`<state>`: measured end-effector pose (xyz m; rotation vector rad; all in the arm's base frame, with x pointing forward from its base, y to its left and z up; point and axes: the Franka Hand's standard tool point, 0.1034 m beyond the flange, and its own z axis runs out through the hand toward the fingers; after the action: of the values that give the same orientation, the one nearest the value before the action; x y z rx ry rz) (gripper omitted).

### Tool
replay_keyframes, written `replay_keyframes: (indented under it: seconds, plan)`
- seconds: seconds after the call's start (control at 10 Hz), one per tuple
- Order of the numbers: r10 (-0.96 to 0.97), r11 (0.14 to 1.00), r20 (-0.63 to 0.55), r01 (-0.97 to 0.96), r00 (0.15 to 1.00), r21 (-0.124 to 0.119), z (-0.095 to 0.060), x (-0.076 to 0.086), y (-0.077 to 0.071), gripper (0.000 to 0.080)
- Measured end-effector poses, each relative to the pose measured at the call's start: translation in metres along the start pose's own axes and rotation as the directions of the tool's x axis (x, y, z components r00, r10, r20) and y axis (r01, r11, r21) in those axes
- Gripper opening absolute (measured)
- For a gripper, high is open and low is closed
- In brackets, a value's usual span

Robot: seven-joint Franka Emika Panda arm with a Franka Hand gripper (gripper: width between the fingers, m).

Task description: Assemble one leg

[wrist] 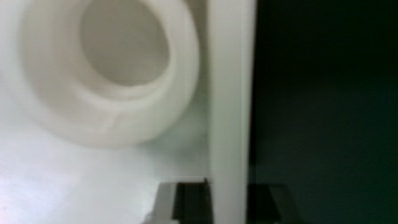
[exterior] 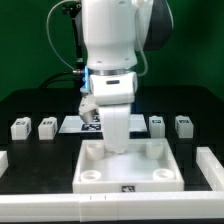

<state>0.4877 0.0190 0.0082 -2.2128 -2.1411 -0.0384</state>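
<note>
Straddling the far wall of the square tabletop (exterior: 100, 182), the gripper (exterior: 115, 147) has a finger on either side. It pinches the wall. This looks like positioning the tabletop, with no leg fetched yet. The nearest leg (exterior: 157, 124) lies on the bench (exterior: 40, 105), well apart toward the exterior view's right. Next comes moving the tabletop into the rail corner.

Green-walled cell, black bench, flat light.
Exterior view: plain green wall (exterior: 30, 50) fills the back; no window seen. Bench (exterior: 40, 150) top is matte black and runs back to the wall. Low white right rail (exterior: 212, 165) at the bench edge on the exterior view's right, left rail (exterior: 3, 160) opposite, front rail (exterior: 40, 208) across the near side. Light even and soft, shadows faint.
</note>
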Motion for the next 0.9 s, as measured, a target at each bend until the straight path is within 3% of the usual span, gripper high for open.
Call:
replay_keyframes:
  seconds: [0.2,0.3,0.5,0.6,0.7,0.8,0.9]
  plan:
    - [0.0,1.0,-0.013,0.0,1.0,-0.017,0.002,0.026,0.014,0.0062]
    - [-0.001,1.0,-0.014,0.0,1.0,-0.017,0.002,0.033,0.013,0.0062]
    - [-0.021,1.0,-0.014,0.02,1.0,-0.023,0.002,0.036,0.014,0.0062]
    - [-0.051,0.998,-0.022,0.05,0.998,-0.045,0.002,0.035,0.012,0.0062]
    - [-0.036,0.998,-0.024,0.035,0.999,-0.044,0.002,0.034,0.012,0.0062]
    - [-0.036,0.998,-0.024,0.035,0.999,-0.043,0.003,0.033,0.012,0.0135]
    - [-0.035,0.998,-0.024,0.034,0.999,-0.043,0.003,0.033,0.012,0.0272]
